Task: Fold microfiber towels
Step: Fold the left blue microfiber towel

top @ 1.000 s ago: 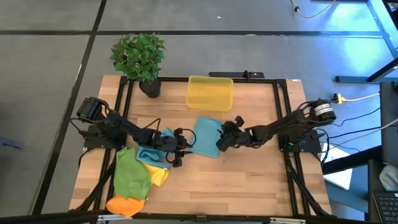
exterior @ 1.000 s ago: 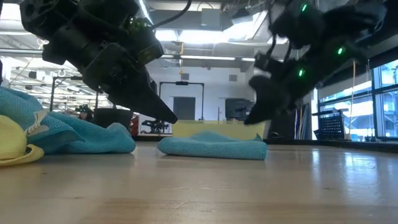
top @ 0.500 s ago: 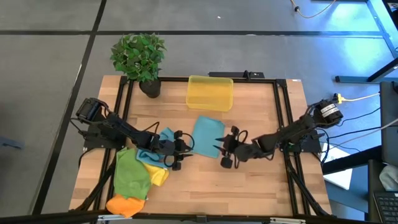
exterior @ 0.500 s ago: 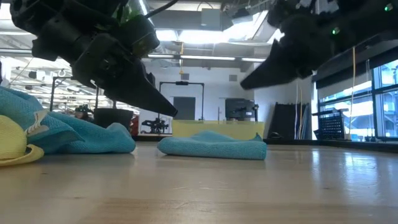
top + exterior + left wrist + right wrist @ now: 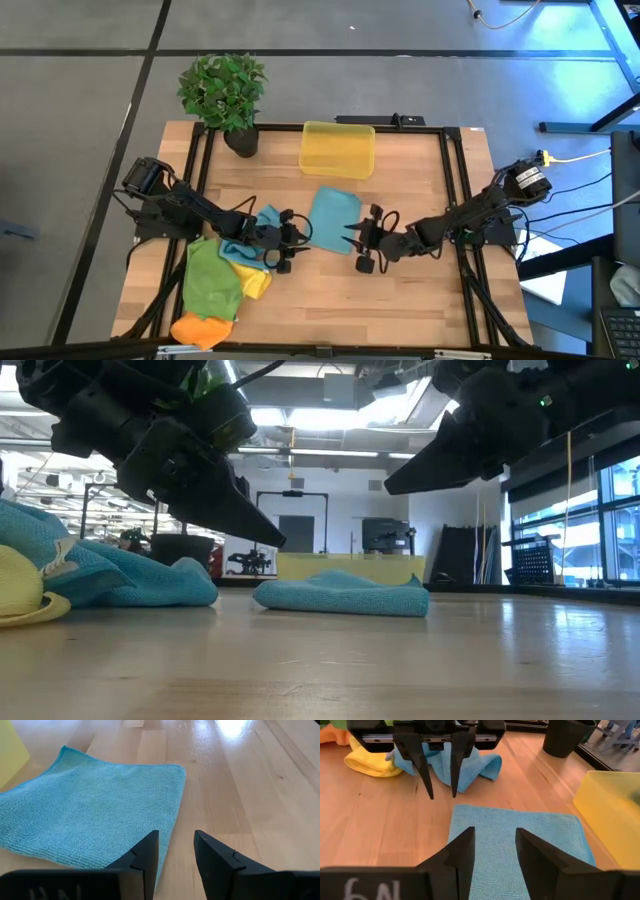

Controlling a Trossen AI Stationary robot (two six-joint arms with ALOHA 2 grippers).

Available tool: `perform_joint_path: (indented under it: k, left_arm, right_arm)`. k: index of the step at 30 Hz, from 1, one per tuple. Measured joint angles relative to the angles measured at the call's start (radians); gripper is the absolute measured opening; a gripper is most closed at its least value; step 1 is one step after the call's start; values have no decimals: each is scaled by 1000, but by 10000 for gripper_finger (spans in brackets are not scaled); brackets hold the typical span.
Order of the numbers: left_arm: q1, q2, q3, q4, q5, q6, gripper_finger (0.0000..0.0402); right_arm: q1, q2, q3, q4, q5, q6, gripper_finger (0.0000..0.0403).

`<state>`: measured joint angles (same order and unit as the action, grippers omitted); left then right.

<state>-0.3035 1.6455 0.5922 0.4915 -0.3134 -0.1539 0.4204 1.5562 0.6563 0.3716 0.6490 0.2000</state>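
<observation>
Since a second ago the right tool has drawn back off the folded teal towel and now hangs just beside that towel's near right edge, above the worktop, touching nothing. Over the last half second it has barely shifted. Its two fingers stand parted with a clear gap between them and nothing in it, as the right wrist view shows, pointing across the folded teal towel toward the other arm.

The left tool sits where it was, on the opposite side of the folded teal towel, just beside its near left edge. Its fingers are likewise spread with bare wood and the towel's edge showing through the gap; they grip nothing. In the low view both tools hang above the worktop, clear of the cloth.

The folded teal towel lies flat near the middle of the worktop, a neat rectangle between the two tools. Just behind it stands the yellow bin, and beyond that, to the left, a potted plant.

To the left of the folded teal towel, under the left arm, lies the heap of unfolded cloths: a crumpled teal towel nearest, then a yellow towel, a green towel and an orange towel at the worktop's front edge.
</observation>
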Motion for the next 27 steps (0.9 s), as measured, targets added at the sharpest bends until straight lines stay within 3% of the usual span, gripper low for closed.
perform_joint_path:
  k: [4, 27]
  left_arm:
    - [0, 0, 0, 0, 0, 0, 116]
    - [0, 0, 0, 0, -1, -23, 116]
  right_arm:
    - [15, 0, 0, 44, -44, -52, 143]
    - [25, 0, 0, 73, -43, -94, 143]
